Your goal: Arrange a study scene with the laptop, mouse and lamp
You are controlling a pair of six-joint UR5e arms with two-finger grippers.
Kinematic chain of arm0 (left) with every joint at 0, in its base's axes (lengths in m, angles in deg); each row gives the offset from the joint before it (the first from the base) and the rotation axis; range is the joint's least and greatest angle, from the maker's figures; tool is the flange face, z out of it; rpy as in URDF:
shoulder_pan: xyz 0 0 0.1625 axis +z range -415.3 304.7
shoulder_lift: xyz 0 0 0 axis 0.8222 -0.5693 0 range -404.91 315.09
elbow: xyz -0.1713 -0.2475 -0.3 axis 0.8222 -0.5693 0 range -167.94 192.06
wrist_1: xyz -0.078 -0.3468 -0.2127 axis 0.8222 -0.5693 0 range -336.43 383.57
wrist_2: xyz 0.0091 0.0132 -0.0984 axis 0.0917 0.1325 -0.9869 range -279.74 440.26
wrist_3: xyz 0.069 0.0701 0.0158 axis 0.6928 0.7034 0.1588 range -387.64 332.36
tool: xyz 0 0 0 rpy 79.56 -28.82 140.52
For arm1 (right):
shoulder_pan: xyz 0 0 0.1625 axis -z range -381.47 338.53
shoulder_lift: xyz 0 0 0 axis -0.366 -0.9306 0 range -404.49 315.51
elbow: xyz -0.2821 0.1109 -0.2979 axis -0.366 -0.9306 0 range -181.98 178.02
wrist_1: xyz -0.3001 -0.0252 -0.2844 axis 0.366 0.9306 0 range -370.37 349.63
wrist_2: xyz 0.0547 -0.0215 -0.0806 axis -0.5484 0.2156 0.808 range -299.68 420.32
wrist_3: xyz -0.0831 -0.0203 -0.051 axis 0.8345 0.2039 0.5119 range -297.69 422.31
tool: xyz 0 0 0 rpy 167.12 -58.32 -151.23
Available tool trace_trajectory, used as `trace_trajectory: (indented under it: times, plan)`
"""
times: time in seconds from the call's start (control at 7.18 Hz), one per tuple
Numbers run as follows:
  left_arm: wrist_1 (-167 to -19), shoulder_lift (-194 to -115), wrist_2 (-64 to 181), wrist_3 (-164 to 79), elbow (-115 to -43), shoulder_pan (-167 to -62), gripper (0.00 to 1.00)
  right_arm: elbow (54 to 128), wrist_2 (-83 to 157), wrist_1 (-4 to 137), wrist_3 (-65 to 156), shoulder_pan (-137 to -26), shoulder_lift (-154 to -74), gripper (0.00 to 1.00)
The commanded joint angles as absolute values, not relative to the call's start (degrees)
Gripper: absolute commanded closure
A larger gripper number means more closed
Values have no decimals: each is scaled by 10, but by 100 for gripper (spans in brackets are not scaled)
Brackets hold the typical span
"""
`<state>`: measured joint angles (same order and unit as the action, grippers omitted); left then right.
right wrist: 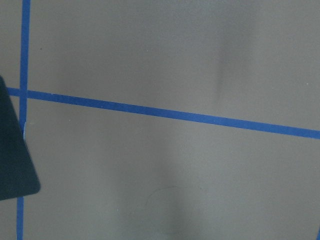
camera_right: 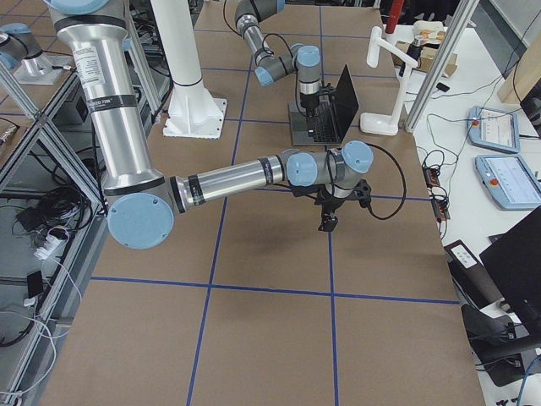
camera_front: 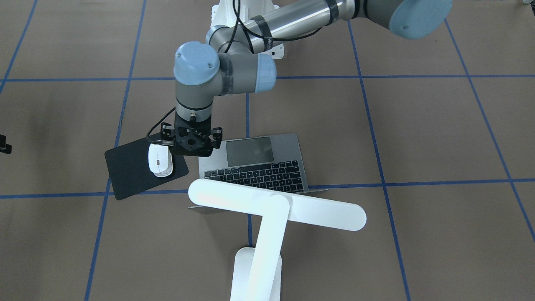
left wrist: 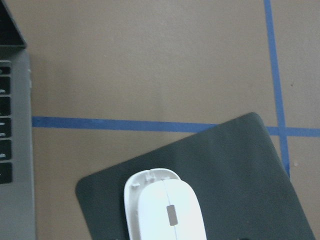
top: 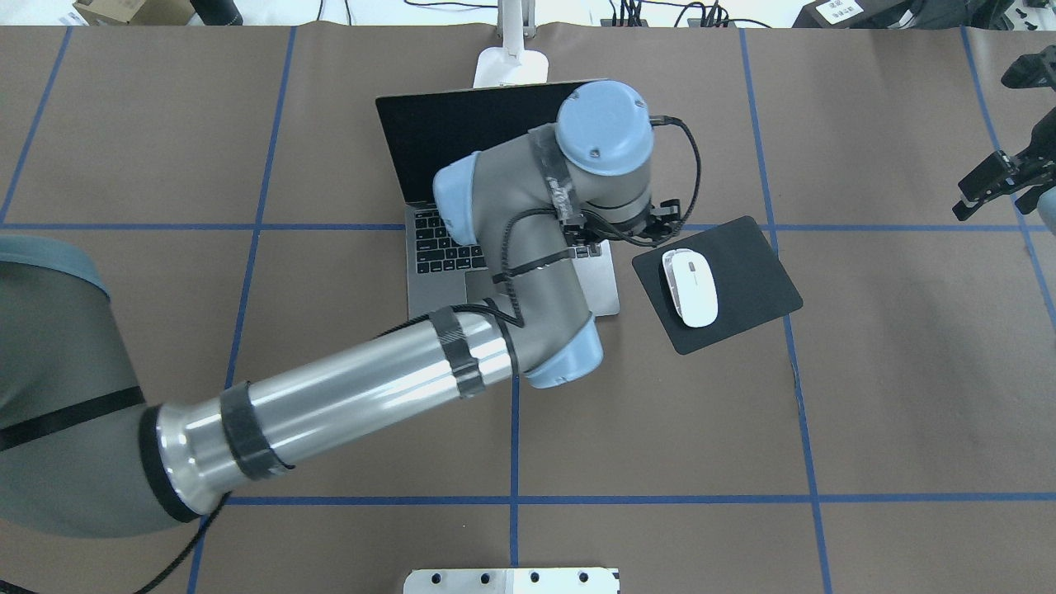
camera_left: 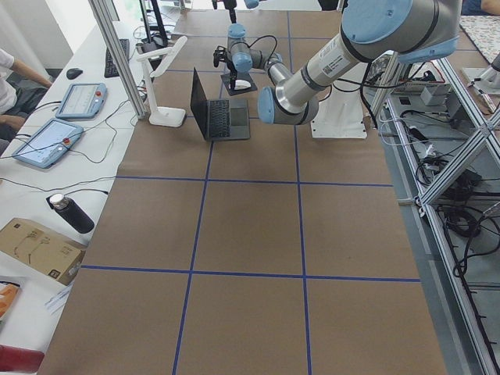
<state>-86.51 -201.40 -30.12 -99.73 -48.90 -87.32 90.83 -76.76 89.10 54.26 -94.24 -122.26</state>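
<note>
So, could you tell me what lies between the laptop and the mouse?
In the left wrist view, beside the laptop: a bare strip of table cover crossed by blue tape, then the edge of the black mousepad under the mouse.

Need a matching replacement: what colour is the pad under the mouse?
Plain black. The mousepad shows best in the left wrist-mounted view, beneath the white mouse.

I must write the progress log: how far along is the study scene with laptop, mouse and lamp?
Looks done: the laptop lies open, the mouse rests on the black mousepad beside it, the lamp stands just beyond its screen. In hand: nothing; the left claw hangs open above the mouse's end. Left: probably only pulling that claw away. Whether the lamp is lit I cannot tell.
</note>
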Motion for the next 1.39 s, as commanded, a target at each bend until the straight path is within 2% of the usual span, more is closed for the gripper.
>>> trace_trajectory:
  times: [0.0,0.28,0.7,0.84,1.25]
  plan:
    - [-852,-1874,-404,-922,-631,-949,16,908,-763,872,541,-946,-1226,1]
    - [-852,-1742,-507,-786,-714,-1045,16,909,-761,871,540,-961,-1225,1]
    - [-852,-1597,-584,-565,-729,-1195,8,909,-711,799,509,-971,-1240,1]
    - [-846,-1561,-590,-507,-724,-1238,2,916,-714,777,506,-981,-1262,1]
    - [-810,-1520,-583,-378,-700,-1312,1,929,-720,689,443,-984,-1301,1]
